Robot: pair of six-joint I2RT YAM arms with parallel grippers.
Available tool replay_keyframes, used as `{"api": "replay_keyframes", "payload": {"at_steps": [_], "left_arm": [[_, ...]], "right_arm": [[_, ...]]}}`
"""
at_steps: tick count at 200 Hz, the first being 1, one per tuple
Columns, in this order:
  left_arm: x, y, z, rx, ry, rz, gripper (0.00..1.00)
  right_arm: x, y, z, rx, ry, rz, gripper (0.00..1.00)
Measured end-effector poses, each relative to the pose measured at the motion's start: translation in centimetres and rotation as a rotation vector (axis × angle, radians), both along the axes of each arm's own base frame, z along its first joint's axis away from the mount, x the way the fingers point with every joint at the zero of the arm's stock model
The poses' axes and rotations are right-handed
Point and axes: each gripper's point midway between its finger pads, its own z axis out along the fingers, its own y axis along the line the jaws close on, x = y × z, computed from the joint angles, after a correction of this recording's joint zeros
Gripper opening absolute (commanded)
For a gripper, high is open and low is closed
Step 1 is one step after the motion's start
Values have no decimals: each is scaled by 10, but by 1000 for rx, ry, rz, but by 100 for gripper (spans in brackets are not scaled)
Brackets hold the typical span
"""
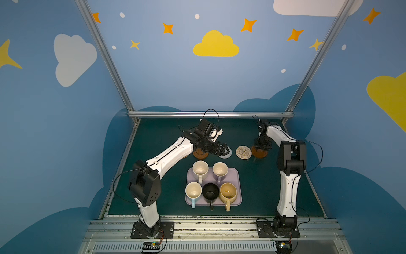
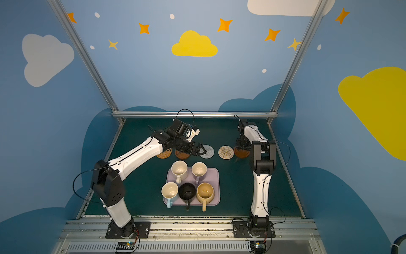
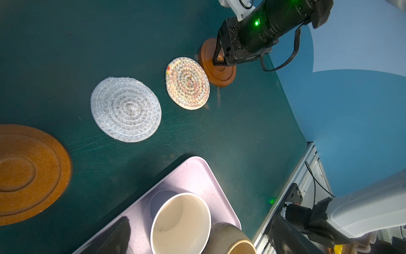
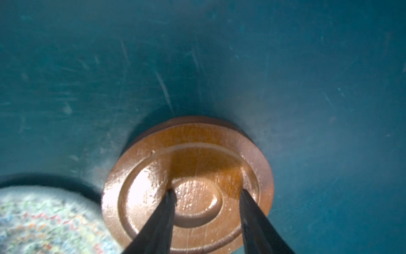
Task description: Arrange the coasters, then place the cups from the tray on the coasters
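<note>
Scratches mark the dark teal bench (image 1: 158, 132), boxed in by aluminium posts (image 1: 105, 55) and blue walls (image 1: 197, 83) painted with clouds (image 1: 216, 45) and stars (image 1: 168, 28). You see the lilac tray (image 1: 233, 176) mid-bench toward the near edge, with five mugs (image 1: 211, 191) on it. The five coasters (image 2: 225, 152) lie in a row between the tray and the far edge. Your right gripper (image 4: 207, 191) stands on the right-end wooden coaster (image 4: 189, 136). Its fingertips (image 4: 170, 198) are parted and touch the top face either side of the centre dimple, pinching nothing. Your left gripper (image 1: 226, 150) hangs spread wide over the grey-white woven coaster (image 3: 125, 108), next to the beige woven coaster (image 1: 243, 152).
</note>
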Motion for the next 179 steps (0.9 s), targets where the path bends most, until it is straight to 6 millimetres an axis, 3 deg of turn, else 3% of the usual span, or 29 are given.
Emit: {"api": "replay_keyframes", "payload": {"at_steps": [93, 179], "left_arm": [[1, 0, 1, -5, -3, 3, 100], [3, 0, 2, -10, -9, 5, 100]], "right_arm": [[-9, -16, 0, 7, -1, -55, 49], [-11, -18, 0, 1, 3, -58, 51]]}}
